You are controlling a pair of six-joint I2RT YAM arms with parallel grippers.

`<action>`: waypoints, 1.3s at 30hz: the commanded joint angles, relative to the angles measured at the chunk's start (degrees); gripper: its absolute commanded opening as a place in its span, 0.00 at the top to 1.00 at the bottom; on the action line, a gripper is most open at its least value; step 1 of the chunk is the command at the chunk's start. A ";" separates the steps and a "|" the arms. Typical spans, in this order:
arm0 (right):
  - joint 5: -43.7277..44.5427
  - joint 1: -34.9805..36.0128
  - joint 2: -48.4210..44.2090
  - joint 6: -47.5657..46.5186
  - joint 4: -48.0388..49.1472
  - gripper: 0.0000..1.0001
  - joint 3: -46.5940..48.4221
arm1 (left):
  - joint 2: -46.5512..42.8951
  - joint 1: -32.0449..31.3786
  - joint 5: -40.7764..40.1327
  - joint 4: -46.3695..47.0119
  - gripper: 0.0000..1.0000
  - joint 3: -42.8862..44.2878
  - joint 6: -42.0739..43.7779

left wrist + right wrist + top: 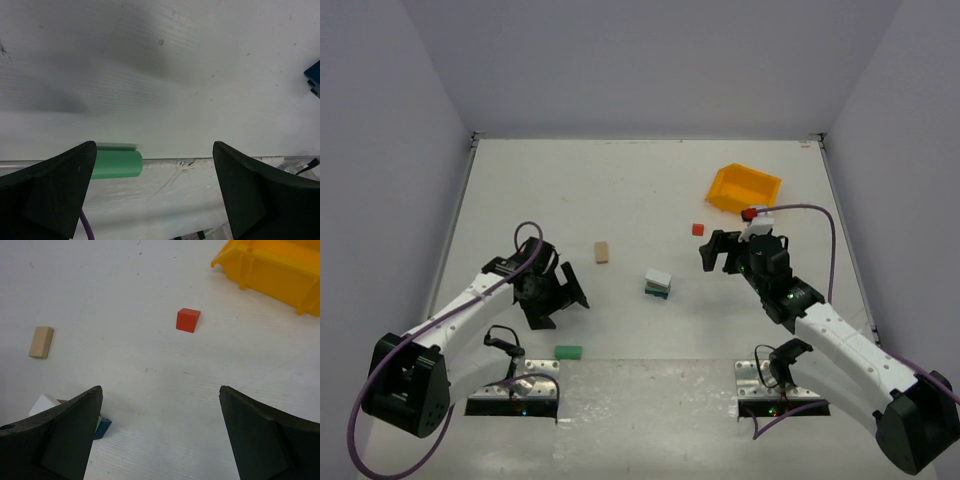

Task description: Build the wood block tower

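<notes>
Yellow bin (744, 190) near loose red block (698, 229)

Plain white table (620, 190), just a few faint grey scuffs. There's the wood block tower (658, 283): white on top, green beneath, dark blue at the bottom. Beyond the tower to the right sits a bright red cube (698, 229), and farther that way the yellow bin (745, 187), solid yellow all over. Left of the tower lies a pale tan block (602, 252), and nearer than the tower to the left a green block (568, 352). The left pincer (154, 150) is matt black, the right pincer (160, 392) the same. Left arm (460, 300) and right arm (840, 335) are white with black joints, with purple cables (358, 395) trailing.
</notes>
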 commanded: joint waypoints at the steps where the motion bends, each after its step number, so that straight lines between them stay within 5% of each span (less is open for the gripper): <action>1: -1.91 -0.37 -0.35 -2.37 4.94 0.01 0.49 | 1.80 -0.38 3.95 -2.86 0.00 1.12 1.26; 7: -8.61 -0.29 -0.10 -7.39 8.94 0.01 -0.69 | 10.98 -4.05 0.05 -1.78 0.00 1.89 0.95; 11: -28.42 2.33 -0.59 -15.40 12.55 0.01 -0.82 | 10.20 -4.54 -1.71 0.37 0.00 3.66 0.82; 19: -32.75 24.13 9.47 -31.71 9.40 0.01 6.50 | 6.54 -4.45 -8.67 3.24 0.00 8.16 -1.80; 26: -31.55 38.37 22.48 -38.89 13.39 0.01 10.80 | 4.51 -4.45 -20.01 9.66 0.00 8.60 -8.42; 30: -27.16 45.49 37.67 -40.00 18.68 0.01 15.94 | -1.04 -4.31 -26.59 12.16 0.00 8.73 -12.45; 39: -20.26 47.62 56.15 -34.10 28.19 0.01 25.16 | -8.53 -4.28 -32.37 13.34 0.00 3.59 -13.04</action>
